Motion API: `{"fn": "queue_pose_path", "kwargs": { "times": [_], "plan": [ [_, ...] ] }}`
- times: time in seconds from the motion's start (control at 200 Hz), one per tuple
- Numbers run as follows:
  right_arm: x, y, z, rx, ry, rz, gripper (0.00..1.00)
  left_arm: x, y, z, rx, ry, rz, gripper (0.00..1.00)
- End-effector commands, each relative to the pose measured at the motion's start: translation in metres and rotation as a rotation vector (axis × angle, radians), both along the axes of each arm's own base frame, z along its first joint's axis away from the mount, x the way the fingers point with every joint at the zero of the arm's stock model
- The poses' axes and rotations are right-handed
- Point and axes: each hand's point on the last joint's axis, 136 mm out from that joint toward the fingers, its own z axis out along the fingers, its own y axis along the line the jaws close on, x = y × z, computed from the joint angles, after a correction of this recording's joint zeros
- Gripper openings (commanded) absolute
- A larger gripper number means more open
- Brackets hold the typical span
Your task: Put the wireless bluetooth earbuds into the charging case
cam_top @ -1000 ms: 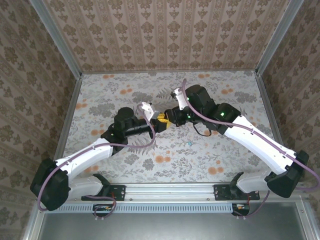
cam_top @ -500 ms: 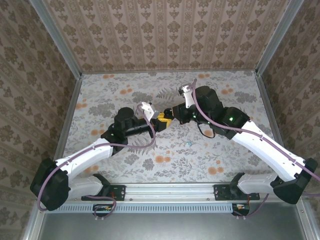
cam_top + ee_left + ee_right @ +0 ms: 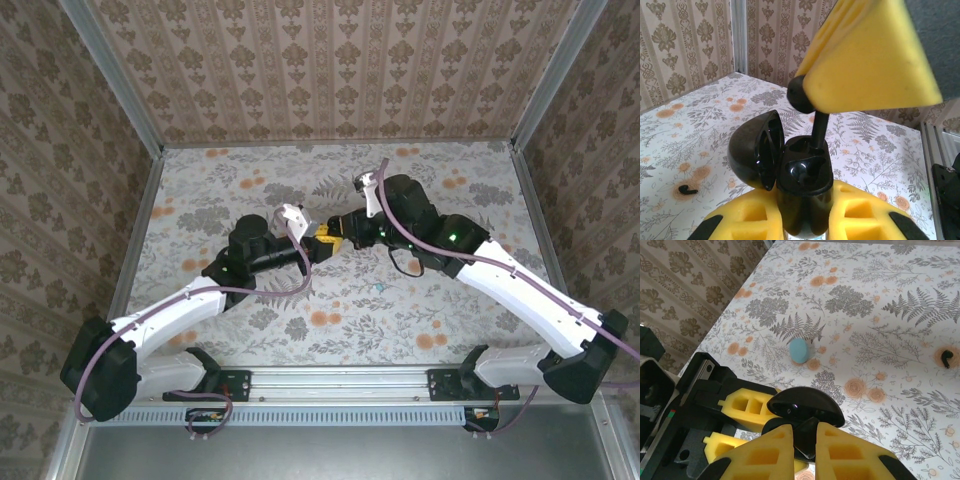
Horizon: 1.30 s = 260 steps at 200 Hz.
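Seating the first earbud [image 3: 818, 125]: my right gripper [image 3: 805, 446] pinches the black bud between its yellow foam pads [image 3: 765, 452] and holds it stem-down at the mouth of the case [image 3: 802, 182]. My left gripper [image 3: 802, 222] clamps the case from both sides, up off the table [image 3: 880, 290] near its middle, with the lid [image 3: 757, 150] swung open to one side. The case I am working with is glossy black, not the small blue pebble [image 3: 799, 350] lying apart on the table.

From the left wrist the stem tip appears to enter one well; whether it has bottomed out I cannot tell. I judge the first insertion about half made. The second earbud [image 3: 946, 357] lies loose on the table, well apart from both grippers.

The next move, as I read it, calls for a short straight push along the well, then a release of the pads that does not drag the bud back out. A tilted stem could jam against the rim.

The table wears a print of grey ferns and orange blossoms. Brown damask wallpaper [image 3: 330, 70] lines three walls, with metal rails [image 3: 120, 90] at the corners.
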Motion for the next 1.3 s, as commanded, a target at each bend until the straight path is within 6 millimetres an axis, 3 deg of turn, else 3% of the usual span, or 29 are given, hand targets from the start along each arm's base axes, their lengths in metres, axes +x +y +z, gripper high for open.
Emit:
{"fn": "queue_pose_path", "kwargs": {
  "times": [0.0, 0.29, 0.605, 0.785, 1.065, 1.295],
  "plan": [
    [-0.002, 0.006, -0.006, 0.018, 0.026, 0.004, 0.14, -0.002, -0.002, 0.014, -0.017, -0.051, -0.006, 0.00],
    [-0.001, 0.009, -0.011, 0.010, 0.047, 0.003, 0.14, -0.002, -0.001, 0.013, -0.015, -0.051, -0.006, 0.00],
    [-0.004, 0.012, -0.031, -0.022, 0.118, -0.009, 0.15, -0.001, 0.000, 0.013, -0.013, -0.061, 0.002, 0.00],
    [-0.004, 0.011, -0.039, -0.042, 0.144, -0.019, 0.25, -0.002, 0.000, 0.013, -0.013, -0.061, 0.002, 0.00],
    [0.001, -0.006, -0.009, -0.021, 0.076, -0.094, 0.47, -0.003, 0.001, 0.012, -0.015, -0.058, 0.001, 0.00],
    [0.003, -0.023, 0.012, 0.042, 0.049, -0.147, 0.51, -0.004, 0.001, 0.012, -0.016, -0.059, 0.000, 0.00]
  ]
}}
